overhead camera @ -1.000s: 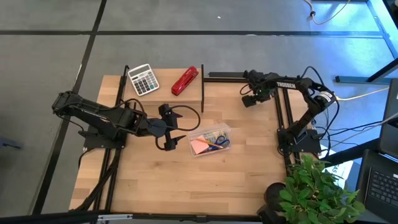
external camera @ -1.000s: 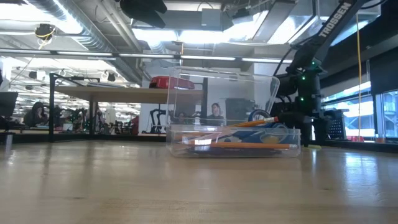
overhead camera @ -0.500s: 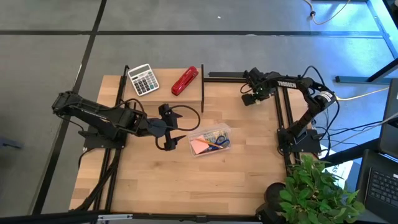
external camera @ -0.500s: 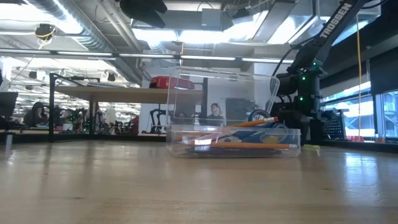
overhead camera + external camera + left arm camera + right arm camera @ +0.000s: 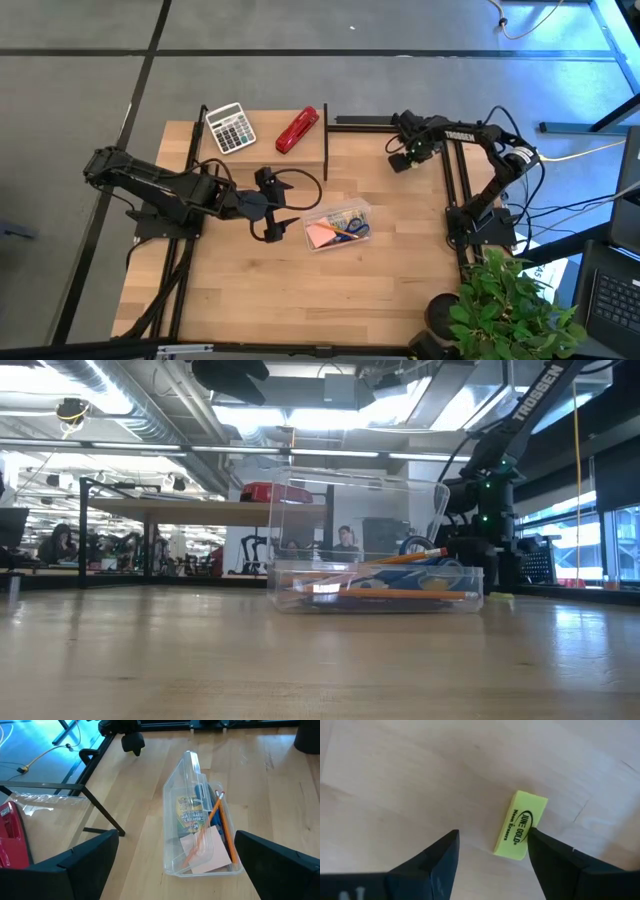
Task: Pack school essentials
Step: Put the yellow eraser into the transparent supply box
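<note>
My right gripper (image 5: 490, 855) hovers low over the light wooden surface (image 5: 380, 270) near its far right corner, fingers spread, one finger touching a small yellow rectangular eraser (image 5: 520, 824) printed "JUNE GOLD Neon Erasers". My left gripper (image 5: 281, 212), fingers apart, waits beside the clear plastic box (image 5: 197, 820) holding orange pencils (image 5: 221, 820), pink sticky-note pad (image 5: 205, 847) and blue-handled scissors (image 5: 352, 230).

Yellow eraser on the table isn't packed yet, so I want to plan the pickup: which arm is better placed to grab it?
The right. Its open pincer hangs right over the yellow eraser. The left pincer waits beside the clear box, its open fingers facing it, well away from the eraser.
</note>
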